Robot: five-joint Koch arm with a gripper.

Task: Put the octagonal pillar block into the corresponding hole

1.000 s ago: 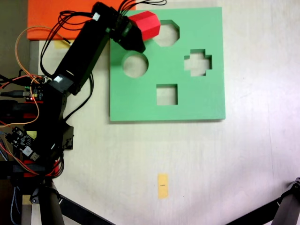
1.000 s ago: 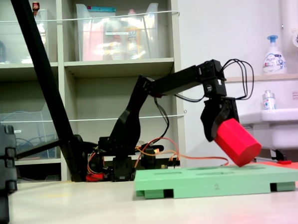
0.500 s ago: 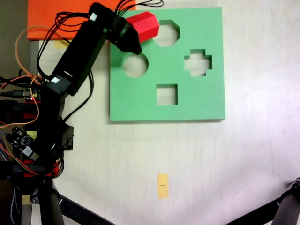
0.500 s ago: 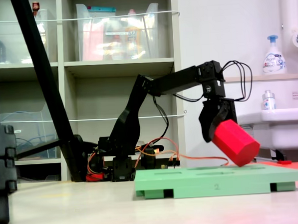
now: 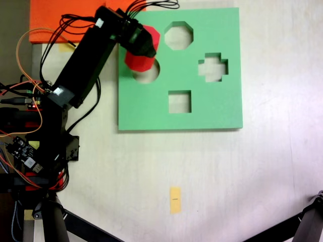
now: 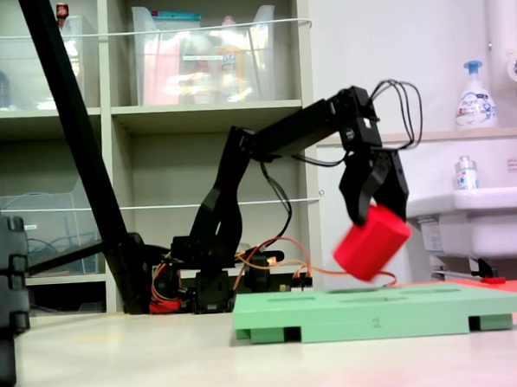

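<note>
The gripper (image 6: 379,213) pinches the octagonal pillar block (image 6: 371,242), its 2 dark jaws straddling the block's upper end, and holds it tilted in the air just above the green foam board (image 6: 382,313), clear of the surface. From above, the red octagonal pillar block (image 5: 140,57) sits partly under the gripper (image 5: 145,43), over the upper edge of the round cutout (image 5: 146,72) near the green foam board's (image 5: 212,108) left side. The corresponding hole (image 5: 178,36), the 8-sided cutout, lies open just to the right of the block in that view. A cross-shaped cutout (image 5: 212,67) and a square cutout (image 5: 179,102) are the other 2 openings. An orange sheet (image 5: 50,20) lies beyond the board's upper left corner, and a small yellow tag (image 5: 175,199) rests on the table (image 5: 262,166) well below the board.
</note>
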